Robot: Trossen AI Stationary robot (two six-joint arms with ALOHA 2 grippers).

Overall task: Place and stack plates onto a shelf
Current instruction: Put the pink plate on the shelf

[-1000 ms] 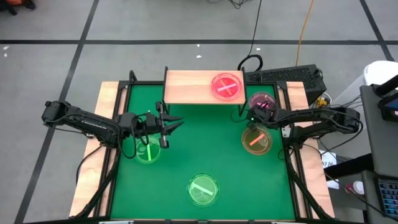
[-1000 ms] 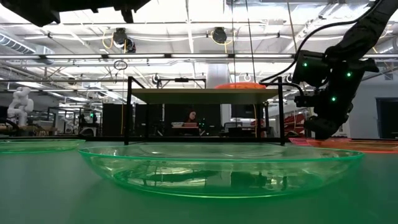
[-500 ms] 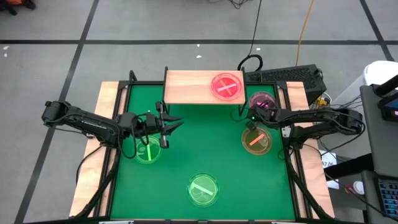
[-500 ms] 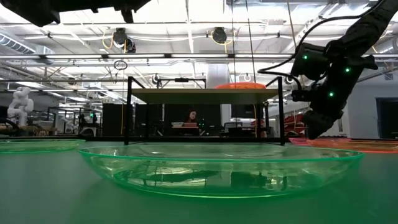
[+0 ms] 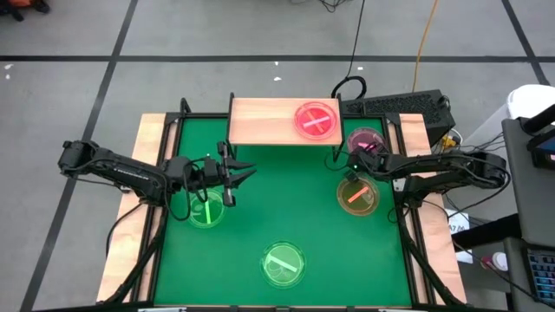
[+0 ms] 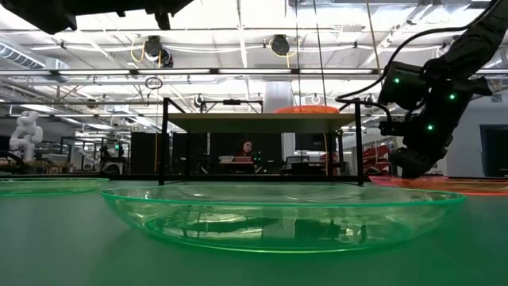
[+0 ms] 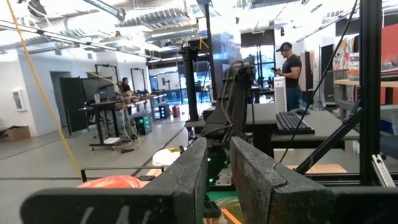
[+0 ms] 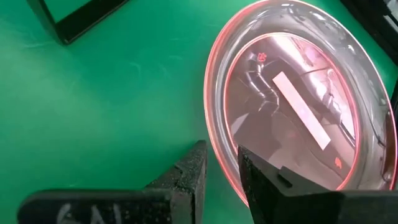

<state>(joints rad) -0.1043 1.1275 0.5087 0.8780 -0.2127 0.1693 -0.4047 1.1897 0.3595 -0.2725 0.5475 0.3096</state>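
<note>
Since the high view covers everything, start there: light-wood shelf [image 5: 284, 121] at the table's [image 5: 286, 204] 12 o'clock carries two pink plates [image 5: 316, 120]. Left tool [image 5: 240, 174] hovers, fingers apart. In the right wrist view, the right tool [image 8: 221, 163] straddles a glossy, translucent pink dish's [image 8: 298, 106] rim, fingers narrowly apart.

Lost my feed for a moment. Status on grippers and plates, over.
Right gripper nearly shut at pink plate rim beside shelf. Left gripper idle above green plate. Two pink plates on shelf. Nothing blocking.
</note>
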